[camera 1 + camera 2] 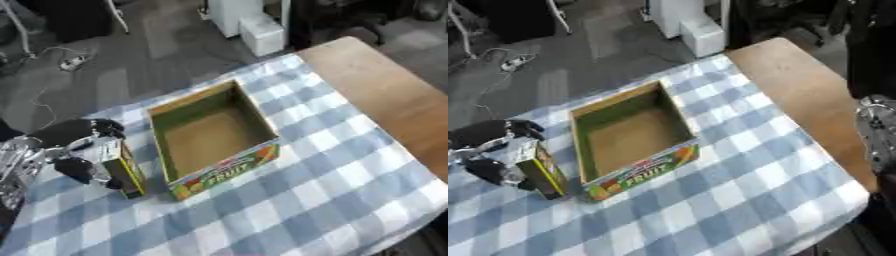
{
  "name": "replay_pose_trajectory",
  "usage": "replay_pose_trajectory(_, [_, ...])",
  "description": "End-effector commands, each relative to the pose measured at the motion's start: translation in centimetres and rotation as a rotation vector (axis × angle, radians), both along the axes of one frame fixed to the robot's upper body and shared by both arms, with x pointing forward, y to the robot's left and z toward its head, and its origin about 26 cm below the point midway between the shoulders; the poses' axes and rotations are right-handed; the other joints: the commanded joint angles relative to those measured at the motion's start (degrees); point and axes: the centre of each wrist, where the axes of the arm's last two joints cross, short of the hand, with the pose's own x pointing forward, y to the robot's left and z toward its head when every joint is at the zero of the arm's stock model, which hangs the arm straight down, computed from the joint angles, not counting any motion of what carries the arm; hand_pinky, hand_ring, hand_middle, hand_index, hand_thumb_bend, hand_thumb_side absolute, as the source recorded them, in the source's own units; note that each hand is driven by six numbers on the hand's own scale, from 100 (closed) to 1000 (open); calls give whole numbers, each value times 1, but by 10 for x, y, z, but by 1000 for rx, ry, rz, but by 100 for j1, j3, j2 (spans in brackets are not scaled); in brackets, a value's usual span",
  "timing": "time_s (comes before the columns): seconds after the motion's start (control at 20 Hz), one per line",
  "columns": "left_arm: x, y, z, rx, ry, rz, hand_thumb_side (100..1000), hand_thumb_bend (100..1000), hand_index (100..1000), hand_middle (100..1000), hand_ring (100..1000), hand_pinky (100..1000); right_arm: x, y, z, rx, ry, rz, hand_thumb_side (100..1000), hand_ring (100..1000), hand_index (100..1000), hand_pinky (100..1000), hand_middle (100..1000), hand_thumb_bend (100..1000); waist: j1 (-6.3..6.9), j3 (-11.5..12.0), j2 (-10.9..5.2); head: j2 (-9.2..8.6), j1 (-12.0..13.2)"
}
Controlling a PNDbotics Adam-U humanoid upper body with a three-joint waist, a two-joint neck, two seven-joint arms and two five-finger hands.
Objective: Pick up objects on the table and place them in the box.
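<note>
Soft even daylight, faint shadows, slightly blurry

The box (213, 134) looks like cardboard: its inside is plain matt, with a brown bottom and green walls, while the outer front wall carries a glossy printed band of bright fruit colours. A soft cloth (306, 190) in blue and white checks covers most of the counter (385, 95), lying flat with a matt weave. The bare part of the counter is smooth, light brown wood with a faint sheen. The left robot hand (83, 150) is matt black, plastic by the look of it, with shiny silver metal at the arm behind it. The small carton (122, 167) it grips looks like printed card, yellow-green and slightly glossy. The floor (131, 55) is dull grey
</note>
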Motion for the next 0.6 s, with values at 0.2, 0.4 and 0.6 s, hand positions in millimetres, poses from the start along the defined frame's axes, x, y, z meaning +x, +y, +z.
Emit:
replay_pose_trajectory(0.2, [2,4,7,9,-7,11,880,873,843,856,786,829,-2,-1,15,-28,-33,2,1000,338,532,400,366,100,-31,-6,-65,-6,22])
replay_pose_trajectory(0.4, [2,5,5,7,5,18,856,882,841,854,780,813,-2,-1,15,-27,-33,2,1000,338,532,400,366,100,-32,-10,-64,-8,14])
replay_pose_trajectory(0.6, [2,4,3,4,13,27,830,888,826,833,740,750,-2,-1,15,-27,-33,3,1000,338,532,400,366,100,-32,-10,-63,-7,9])
